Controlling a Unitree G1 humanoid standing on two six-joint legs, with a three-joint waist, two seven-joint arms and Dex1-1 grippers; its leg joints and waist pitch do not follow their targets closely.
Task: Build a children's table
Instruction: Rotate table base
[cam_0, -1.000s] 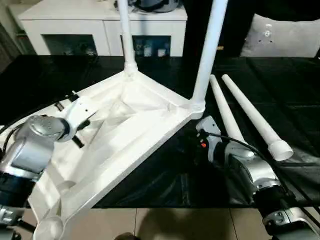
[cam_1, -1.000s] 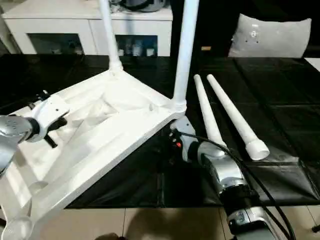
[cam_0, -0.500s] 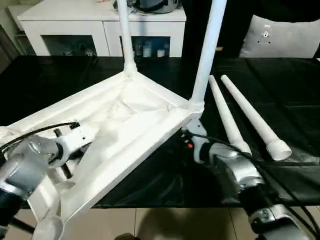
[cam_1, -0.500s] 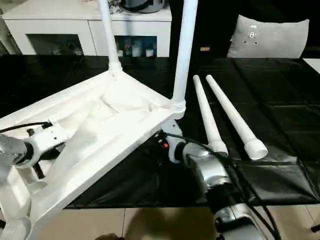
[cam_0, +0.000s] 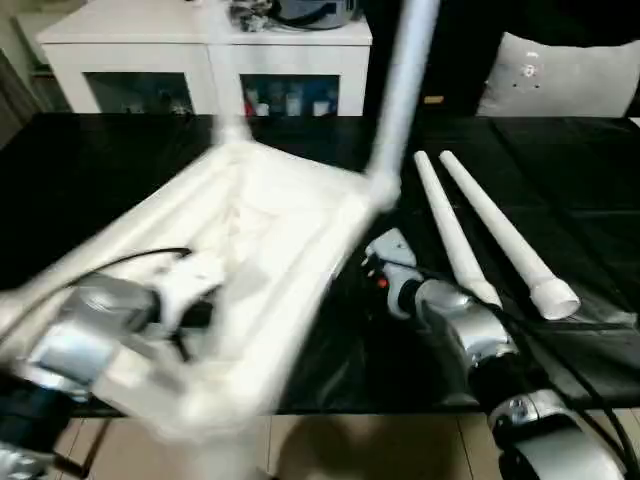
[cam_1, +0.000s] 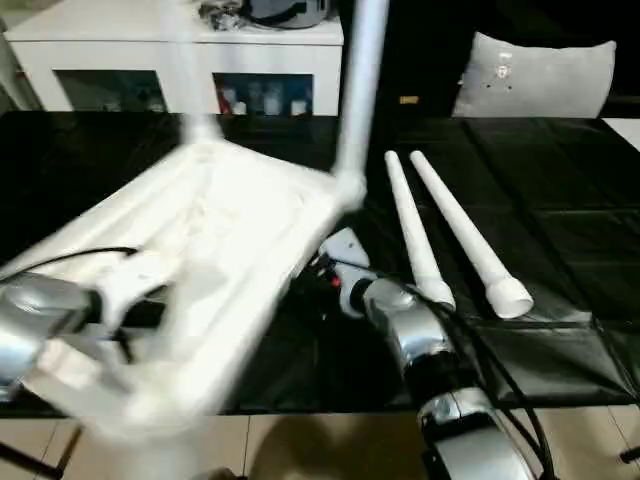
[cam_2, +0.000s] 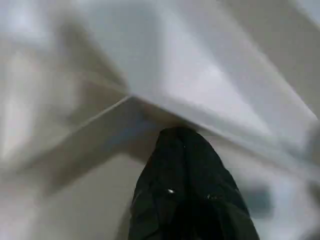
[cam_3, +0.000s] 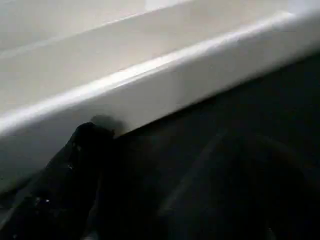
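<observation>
A glossy black work surface (cam_0: 110, 170) spreads before a low white glass-door cabinet (cam_0: 140, 60) and a grey cushion (cam_1: 540, 75) against a dark backdrop, with pale beige tiled floor (cam_1: 320, 450) at the near edge.

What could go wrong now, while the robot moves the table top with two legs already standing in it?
1. The table top hangs over the near edge of the black table; it may slide off.
2. The fitted leg stands close to the two loose legs and may sweep them away.
3. The right gripper sits open at the top's rim and could get pinched.
</observation>
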